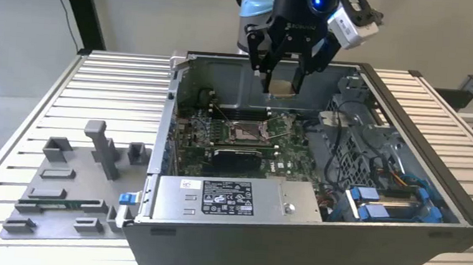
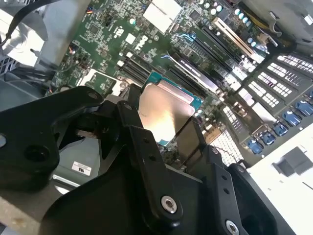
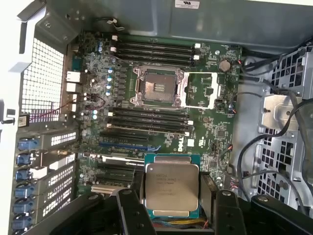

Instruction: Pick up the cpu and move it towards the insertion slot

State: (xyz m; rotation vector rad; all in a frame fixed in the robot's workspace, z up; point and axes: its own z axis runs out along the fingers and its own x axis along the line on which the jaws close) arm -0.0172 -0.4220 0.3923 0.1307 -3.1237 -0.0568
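Observation:
My gripper (image 1: 281,80) is shut on the cpu (image 1: 283,87) and holds it in the air over the open computer case. In the first wrist view the cpu (image 3: 171,188) shows its silvery top face between the black fingers (image 3: 131,200). The second wrist view shows the cpu (image 2: 164,110) gripped at two opposite edges by the gripper (image 2: 164,128). The insertion slot (image 1: 249,131), a silver-framed square socket with a brownish centre, lies open on the motherboard below and farther from the camera. The insertion slot (image 3: 157,88) is apart from the cpu in the first wrist view.
The case walls (image 1: 170,112) ring the motherboard. A silver power supply (image 1: 232,198) sits at the near edge, with cables and blue drive brackets (image 1: 381,205) at the exterior view's right. A grey fixture tray (image 1: 66,189) holding a green memory stick (image 1: 61,204) lies on the slatted table.

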